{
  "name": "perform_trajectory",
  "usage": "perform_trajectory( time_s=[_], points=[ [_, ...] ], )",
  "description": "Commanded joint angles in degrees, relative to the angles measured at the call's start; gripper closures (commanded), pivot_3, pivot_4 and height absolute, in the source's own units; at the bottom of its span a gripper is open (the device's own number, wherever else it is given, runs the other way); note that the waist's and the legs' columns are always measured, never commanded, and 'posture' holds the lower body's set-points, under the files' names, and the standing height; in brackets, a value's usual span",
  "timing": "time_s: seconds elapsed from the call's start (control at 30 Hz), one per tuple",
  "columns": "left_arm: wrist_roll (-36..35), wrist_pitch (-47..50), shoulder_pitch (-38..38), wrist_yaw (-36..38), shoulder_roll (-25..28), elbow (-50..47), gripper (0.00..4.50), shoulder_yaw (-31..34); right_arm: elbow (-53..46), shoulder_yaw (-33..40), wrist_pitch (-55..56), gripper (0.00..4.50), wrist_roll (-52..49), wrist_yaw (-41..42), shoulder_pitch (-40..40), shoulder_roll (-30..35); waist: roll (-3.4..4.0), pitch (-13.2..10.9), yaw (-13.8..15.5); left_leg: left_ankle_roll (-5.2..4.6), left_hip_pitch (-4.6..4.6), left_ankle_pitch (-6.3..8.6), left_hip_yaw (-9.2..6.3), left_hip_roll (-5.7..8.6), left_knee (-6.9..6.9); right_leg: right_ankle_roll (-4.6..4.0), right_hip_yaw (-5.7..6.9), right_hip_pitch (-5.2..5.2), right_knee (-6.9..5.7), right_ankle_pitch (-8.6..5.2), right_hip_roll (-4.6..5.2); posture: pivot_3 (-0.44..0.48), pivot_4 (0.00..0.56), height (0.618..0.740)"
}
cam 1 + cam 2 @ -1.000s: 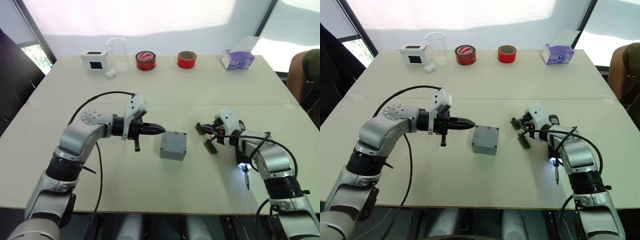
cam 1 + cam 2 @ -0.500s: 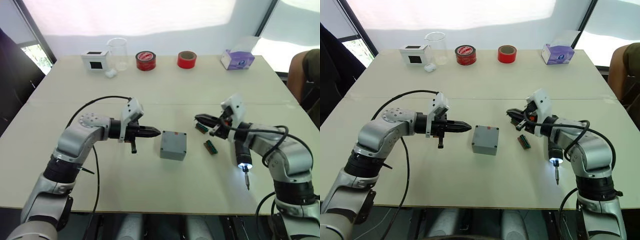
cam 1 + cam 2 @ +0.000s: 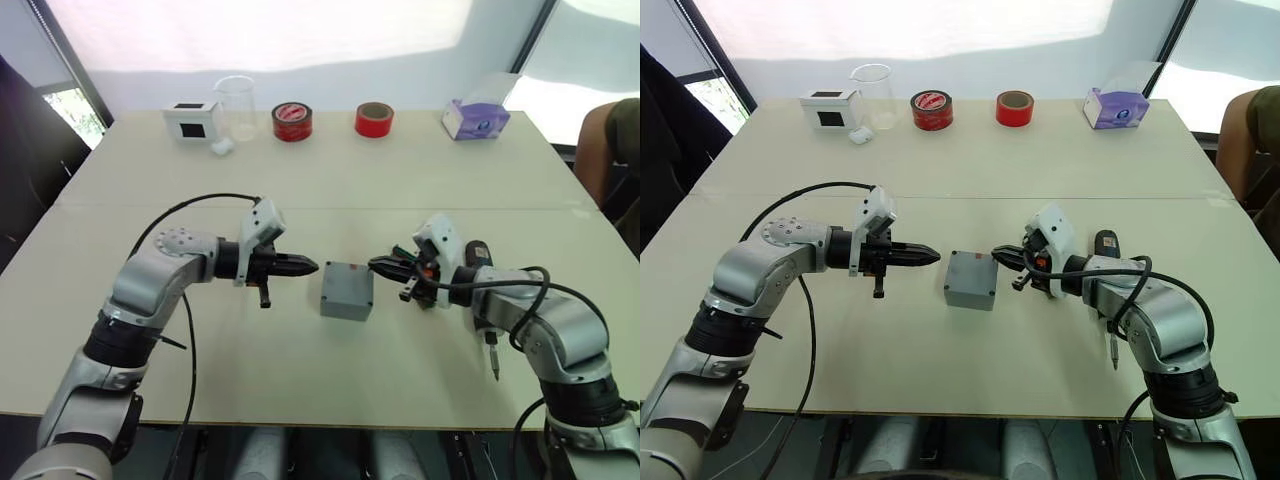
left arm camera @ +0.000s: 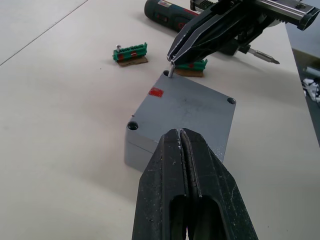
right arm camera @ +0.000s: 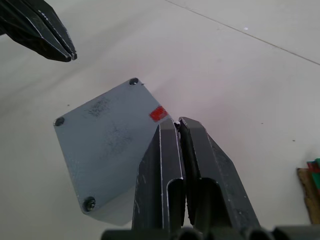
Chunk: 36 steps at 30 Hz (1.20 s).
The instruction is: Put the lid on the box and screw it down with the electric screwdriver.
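The grey box (image 3: pixel 346 291) sits mid-table with the lid (image 4: pixel 187 107) lying flat on top, a red mark near one corner. My right gripper (image 3: pixel 376 265) is shut on a small silver screw (image 4: pixel 171 71), held upright over the lid's corner by the red mark. My left gripper (image 3: pixel 312 265) is shut on nothing and points at the box's left side, a short gap away. The electric screwdriver (image 3: pixel 480 262) lies on the table under my right forearm, its bit (image 3: pixel 492 365) toward the front edge.
Two green circuit strips (image 4: pixel 131 52) lie just right of the box. Along the far edge stand a white box with a dark window (image 3: pixel 190 120), a clear beaker (image 3: pixel 236 105), two red tape rolls (image 3: pixel 292 121) and a purple tissue box (image 3: pixel 475 118). A person (image 3: pixel 612 140) sits at the right.
My right gripper has swung left from the circuit strips to the box's right corner. The screwdriver's tip light no longer shows. My left gripper has barely moved.
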State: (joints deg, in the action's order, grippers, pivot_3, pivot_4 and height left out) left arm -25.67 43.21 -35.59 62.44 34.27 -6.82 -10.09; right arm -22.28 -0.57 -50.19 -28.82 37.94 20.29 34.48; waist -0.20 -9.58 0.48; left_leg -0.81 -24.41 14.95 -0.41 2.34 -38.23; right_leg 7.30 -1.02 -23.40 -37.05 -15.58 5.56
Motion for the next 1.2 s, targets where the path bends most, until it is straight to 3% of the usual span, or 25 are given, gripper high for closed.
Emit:
perform_trajectory(
  time_s=[0.03,0.63,0.67,0.77,0.9,1.17,1.2],
  points=[
    [-0.3,-1.1,-0.1,0.2,0.2,-0.9,4.50,0.4,-0.4,0.1,1.8,4.45,0.7,-0.3,0.2,0.0,0.00,0.0,0.0,0.00,0.00,0.00,0.00,0.00,0.00,0.00,0.00,0.00,0.00,0.00,0.00,0.000,0.150,0.740],
    [0.0,-1.6,-0.2,0.1,-0.1,-0.8,4.50,0.0,0.1,-1.5,2.8,4.45,2.2,0.6,-0.6,1.1,0.00,0.0,0.1,0.00,0.00,0.00,0.00,0.00,0.00,0.00,0.00,0.00,0.00,0.00,0.00,0.000,0.150,0.740],
    [0.0,-1.7,-0.3,0.0,-0.1,-0.8,4.50,0.0,0.2,-1.5,2.8,3.89,2.4,0.7,-0.6,1.1,0.00,0.0,0.1,0.00,0.00,0.00,0.00,0.00,0.00,0.00,0.00,0.00,0.00,0.00,0.00,0.000,0.150,0.740],
    [-0.2,-1.6,-0.4,0.0,-0.2,-1.0,4.50,0.1,0.1,-0.9,2.5,2.94,2.5,0.9,-0.5,1.5,0.00,0.0,0.1,0.00,0.00,0.00,0.00,0.00,0.00,0.00,0.00,0.00,0.00,0.00,0.00,0.000,0.150,0.740],
    [-0.7,-1.3,-0.6,-0.1,-0.6,-1.3,4.50,0.4,-0.2,1.1,1.4,1.20,1.6,0.8,0.1,1.8,0.00,0.0,0.1,0.00,0.00,0.00,0.00,0.00,0.00,0.00,0.00,0.00,0.00,0.00,0.00,0.000,0.150,0.740],
    [-4.0,0.2,-2.6,0.2,-2.1,-3.9,4.50,1.4,0.1,13.1,-10.8,1.20,-4.9,-2.9,4.7,5.9,0.00,0.0,0.3,0.00,-0.01,0.00,-0.01,0.01,0.00,0.00,0.00,0.01,0.00,0.00,0.03,0.000,0.150,0.740],
    [-4.5,0.5,-3.0,0.2,-2.4,-4.4,4.50,1.2,0.7,13.9,-12.0,0.91,-4.7,-2.9,5.0,7.8,0.00,0.0,0.2,0.00,-0.01,0.00,-0.01,0.01,0.00,0.00,0.00,0.02,0.01,0.00,0.03,0.000,0.150,0.740]
  ],
)
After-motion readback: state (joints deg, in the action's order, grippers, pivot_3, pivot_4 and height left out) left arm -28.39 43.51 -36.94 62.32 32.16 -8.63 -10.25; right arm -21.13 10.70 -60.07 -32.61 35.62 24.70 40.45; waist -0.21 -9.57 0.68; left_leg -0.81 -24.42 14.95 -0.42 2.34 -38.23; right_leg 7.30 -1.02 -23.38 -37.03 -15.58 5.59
